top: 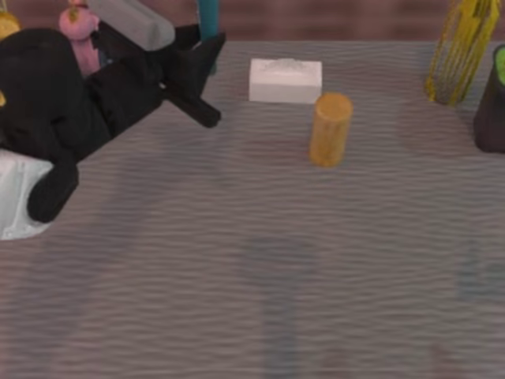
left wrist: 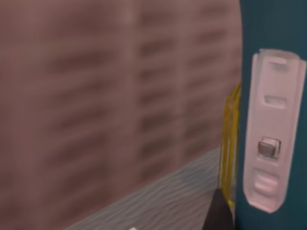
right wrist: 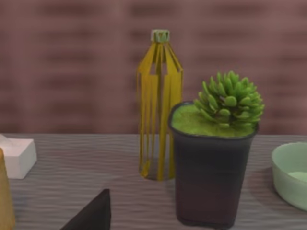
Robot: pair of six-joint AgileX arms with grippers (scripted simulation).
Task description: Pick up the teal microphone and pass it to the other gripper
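The teal microphone (top: 208, 19) stands upright left of centre at the back of the table, lifted, its top cut off by the top view's edge. The left wrist view shows its dark-teal handle (left wrist: 283, 28) with the white switch patch (left wrist: 271, 129) up close. My left gripper (top: 207, 77) is shut on the handle, and one black fingertip (left wrist: 219, 214) rests against its side. My right gripper (right wrist: 158, 218) is out of the top view. In its wrist view one black finger (right wrist: 96, 213) shows far to one side, with nothing beside it.
An orange cylinder (top: 330, 129) and a white block (top: 286, 80) sit mid-table at the back. At the right stand a yellow wire bottle (top: 461, 51) and a dark potted plant (right wrist: 213, 163), with a pale green bowl (right wrist: 292, 172) beyond. A pink figure (top: 81, 35) is behind the left arm.
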